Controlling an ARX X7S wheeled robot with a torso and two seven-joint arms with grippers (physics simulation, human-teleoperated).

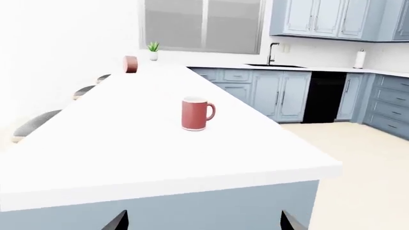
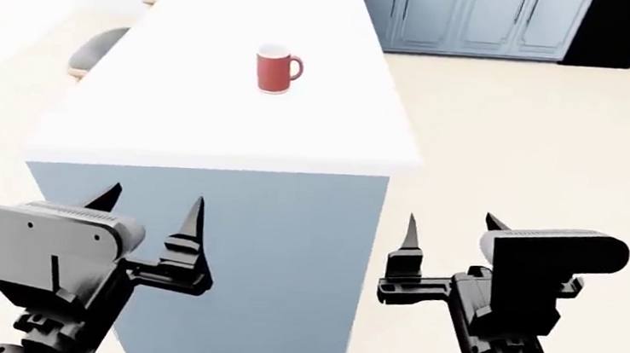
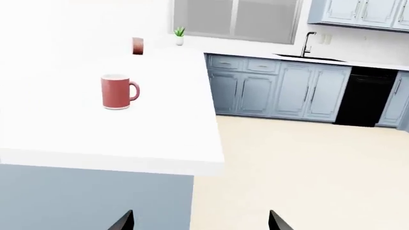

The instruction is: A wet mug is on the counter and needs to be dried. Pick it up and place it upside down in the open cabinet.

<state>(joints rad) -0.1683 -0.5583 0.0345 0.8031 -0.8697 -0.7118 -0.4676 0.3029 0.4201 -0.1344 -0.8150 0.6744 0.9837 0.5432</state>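
Observation:
The red mug (image 2: 275, 69) stands upright on the white counter (image 2: 217, 125), handle to the right. It also shows in the left wrist view (image 1: 195, 114) and in the right wrist view (image 3: 118, 91). My left gripper (image 2: 151, 207) is open and empty, below the counter's near end in front of its blue-grey base. My right gripper (image 2: 449, 232) is open and empty, just right of the counter's near corner, over the floor. Both are well short of the mug. The open cabinet is out of view.
Grey stools (image 2: 96, 44) line the counter's left side. A small reddish object (image 1: 130, 63) and a potted plant (image 1: 153, 49) sit far down the counter. Panel-door cabinets (image 1: 275, 93), a sink tap (image 1: 272, 52) and a black appliance (image 1: 324, 97) stand along the back wall.

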